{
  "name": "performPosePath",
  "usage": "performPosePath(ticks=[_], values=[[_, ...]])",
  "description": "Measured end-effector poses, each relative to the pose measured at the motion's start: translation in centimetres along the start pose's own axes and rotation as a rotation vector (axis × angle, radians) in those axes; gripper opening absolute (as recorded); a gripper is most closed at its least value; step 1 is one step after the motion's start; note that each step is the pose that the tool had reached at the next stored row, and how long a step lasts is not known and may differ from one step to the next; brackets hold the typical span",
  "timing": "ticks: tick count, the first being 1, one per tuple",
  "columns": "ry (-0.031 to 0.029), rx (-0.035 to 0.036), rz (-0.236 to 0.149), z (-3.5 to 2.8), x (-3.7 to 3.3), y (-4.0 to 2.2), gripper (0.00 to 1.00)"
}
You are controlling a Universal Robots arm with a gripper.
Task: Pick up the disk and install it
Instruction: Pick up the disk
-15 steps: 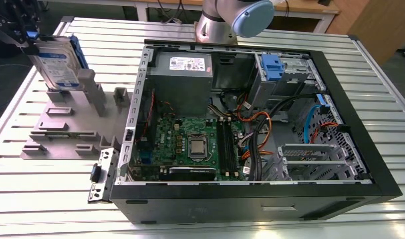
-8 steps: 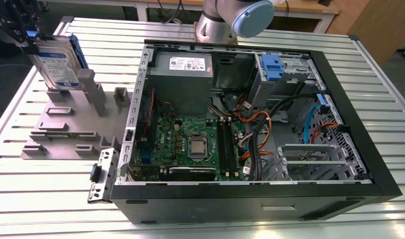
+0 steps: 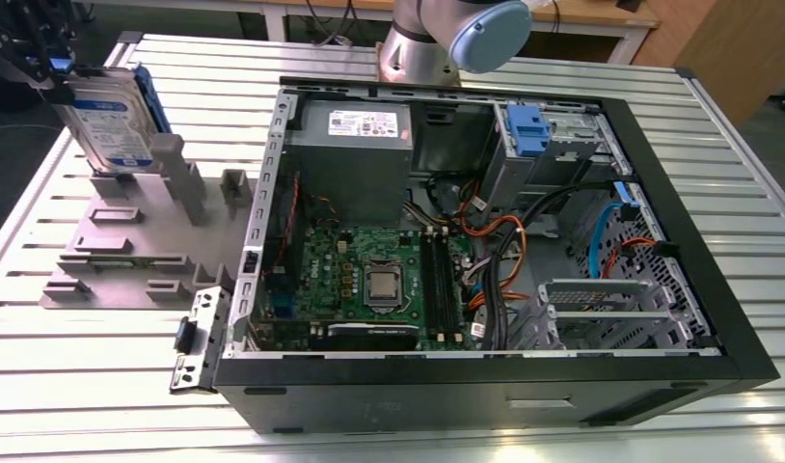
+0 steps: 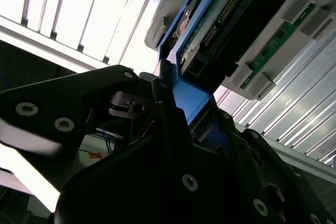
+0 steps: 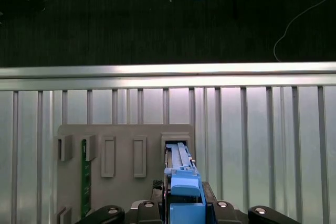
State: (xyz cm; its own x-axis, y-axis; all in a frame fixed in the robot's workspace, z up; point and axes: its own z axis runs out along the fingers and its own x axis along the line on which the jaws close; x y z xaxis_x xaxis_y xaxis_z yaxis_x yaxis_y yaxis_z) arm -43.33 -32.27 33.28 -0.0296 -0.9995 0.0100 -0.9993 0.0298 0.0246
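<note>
One black gripper at the exterior view's far left, jaws pinched on the blue top tab of the disk — a flat silver hard drive with white-and-blue label in a blue plastic carrier frame. Disk stands upright, slightly tilted, its lower end at the end slot of a grey slotted holder plate — seated or clear, cannot tell. Open black computer case lies beside the plate on the slatted aluminium table
</note>
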Motion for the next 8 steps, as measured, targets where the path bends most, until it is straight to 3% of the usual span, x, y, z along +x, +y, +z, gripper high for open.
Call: performPosePath(ticks=[8], values=[[0.0000,0.0001,0.000,-0.25,0.00,0.00,0.36]])
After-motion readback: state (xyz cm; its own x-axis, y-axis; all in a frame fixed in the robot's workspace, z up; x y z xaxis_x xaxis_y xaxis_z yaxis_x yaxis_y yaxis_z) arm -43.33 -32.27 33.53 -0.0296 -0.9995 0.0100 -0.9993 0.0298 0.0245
